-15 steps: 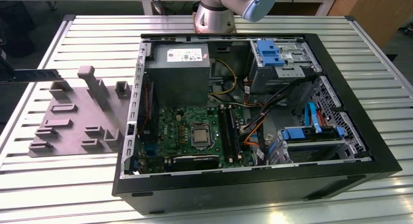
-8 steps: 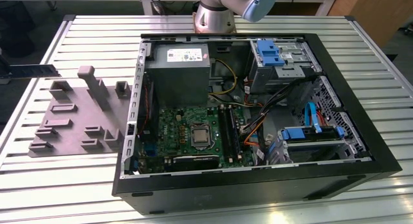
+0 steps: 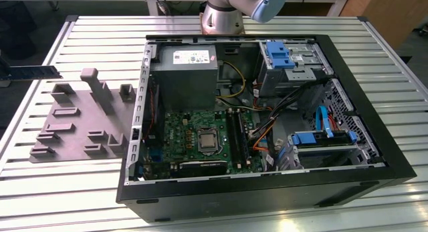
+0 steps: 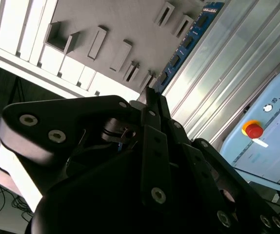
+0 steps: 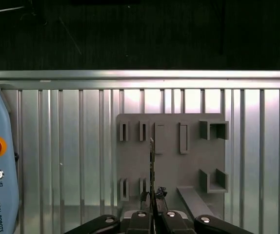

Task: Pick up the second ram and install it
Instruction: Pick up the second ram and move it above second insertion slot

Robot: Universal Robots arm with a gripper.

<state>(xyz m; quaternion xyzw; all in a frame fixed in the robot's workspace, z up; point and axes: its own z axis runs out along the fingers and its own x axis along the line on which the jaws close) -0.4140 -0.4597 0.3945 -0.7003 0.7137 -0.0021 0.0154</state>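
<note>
One ram [image 3: 32,72], a thin dark blue-green stick, pinched at one end between the fingers [image 5: 145,202], pressed flat against its two faces. Held in the air over the tabletop [image 3: 73,192] at the exterior view's left, just beside the grey tray [image 3: 73,124] and seemingly lifted clear of it. Well apart from the open case [image 3: 267,192] and from the black sockets [image 3: 235,134] on the green board [image 3: 194,127] inside.

Judged as the carrying part of the job. For a clean carry: hold the pinch firm and square on the flat faces; allow no swing of the free end; pass high over the tray's tall post [image 3: 93,84] and over the near side of the case; move slowly enough to avoid any slip in the grip.

Long axis level or nearly so, running across the exterior view, free end toward the exterior view's right, toward the case. In the first wrist view, seen edge-on as a thin line reaching away from the fingers. In the second wrist view, blue face showing, with black chips [image 4: 186,41] along it. Roughly crosswise to the sockets, judging by the exterior view.
</note>
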